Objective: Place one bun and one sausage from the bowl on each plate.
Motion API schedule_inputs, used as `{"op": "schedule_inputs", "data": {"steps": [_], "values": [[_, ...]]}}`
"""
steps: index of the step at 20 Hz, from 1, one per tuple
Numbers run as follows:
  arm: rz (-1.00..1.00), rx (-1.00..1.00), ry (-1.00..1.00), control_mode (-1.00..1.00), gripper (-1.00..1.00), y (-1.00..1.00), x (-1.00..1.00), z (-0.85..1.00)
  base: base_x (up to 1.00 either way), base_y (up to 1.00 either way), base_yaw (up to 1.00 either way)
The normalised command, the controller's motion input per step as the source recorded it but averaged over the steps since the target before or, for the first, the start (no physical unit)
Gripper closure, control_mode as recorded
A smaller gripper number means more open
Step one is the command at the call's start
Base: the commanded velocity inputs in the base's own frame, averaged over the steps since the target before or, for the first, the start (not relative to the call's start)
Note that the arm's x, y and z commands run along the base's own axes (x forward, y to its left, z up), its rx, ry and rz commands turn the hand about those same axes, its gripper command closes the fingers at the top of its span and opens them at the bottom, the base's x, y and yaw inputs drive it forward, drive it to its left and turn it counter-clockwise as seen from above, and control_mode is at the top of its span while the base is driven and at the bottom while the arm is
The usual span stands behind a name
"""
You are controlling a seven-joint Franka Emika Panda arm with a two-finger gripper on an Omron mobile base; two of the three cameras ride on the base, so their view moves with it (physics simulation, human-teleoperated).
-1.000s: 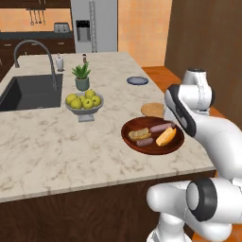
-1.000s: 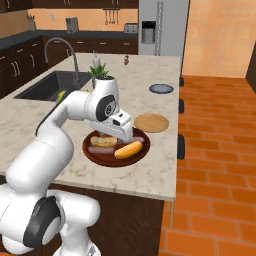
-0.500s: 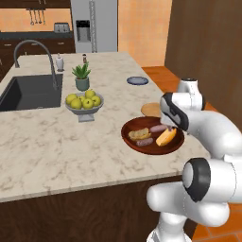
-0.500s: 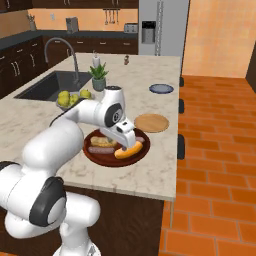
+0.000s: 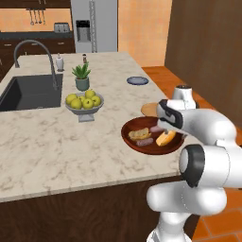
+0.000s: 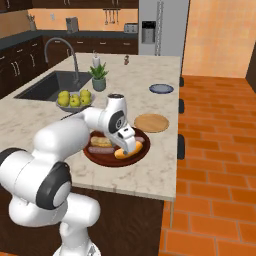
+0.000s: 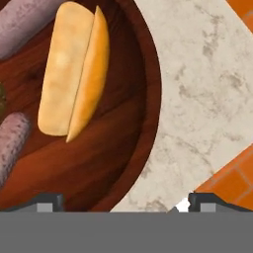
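The dark wooden bowl [image 5: 152, 149] [image 6: 93, 154] [image 7: 146, 113] sits near the counter's right edge. It holds a yellow-orange bun [image 5: 165, 138] [image 6: 128, 150] [image 7: 74, 69], a toasted bun [image 5: 138, 133] [image 6: 102, 142] and two sausages [image 5: 145, 141] [image 5: 156, 128] [image 7: 24, 20] [image 7: 10, 143]. My gripper [image 5: 167, 128] [image 6: 127, 138] [image 7: 127, 201] hangs open just above the bowl's right side. Its fingertips [image 7: 49, 200] straddle the rim, and the orange bun lies ahead of the left one. The tan plate [image 5: 147, 109] [image 6: 151, 122] lies just beyond the bowl. Farther back is the blue-grey plate [image 5: 137, 81] [image 6: 161, 88].
A grey pedestal bowl of yellow-green fruit [image 5: 85, 101] [image 6: 74, 99] stands left of the wooden bowl, with a potted plant [image 5: 82, 75] behind it. A sink [image 5: 33, 92] with a faucet is at far left. The counter edge and brick floor [image 7: 232, 183] lie close on the right.
The hand has come down from above the tan plate's side to just over the bowl's right part. The jaws stay open. Nothing in the bowl has moved.
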Motion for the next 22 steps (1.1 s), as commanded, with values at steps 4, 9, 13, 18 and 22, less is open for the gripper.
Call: {"op": "schedule_inputs", "data": {"steps": [4, 9, 13, 18, 22], "values": [[-0.03, 0.0, -0.09, -1.0, -1.0, 0.0, 0.29, -0.27, 0.0, 0.0, 0.0], [-0.02, 0.0, -0.03, -1.0, -1.0, 0.0, 0.4, -0.25, 0.0, 0.0, 0.0], [-0.02, 0.0, 0.0, -1.0, -1.0, 0.0, 0.49, -0.27, 0.0, 0.0, 0.0], [-0.03, 0.0, 0.0, -1.0, -1.0, 0.0, 0.46, -0.25, 0.0, 0.0, 0.0], [-0.05, -0.01, 0.0, -1.0, -1.0, -0.01, 0.31, -0.36, 0.0, 0.0, 0.0]]}}
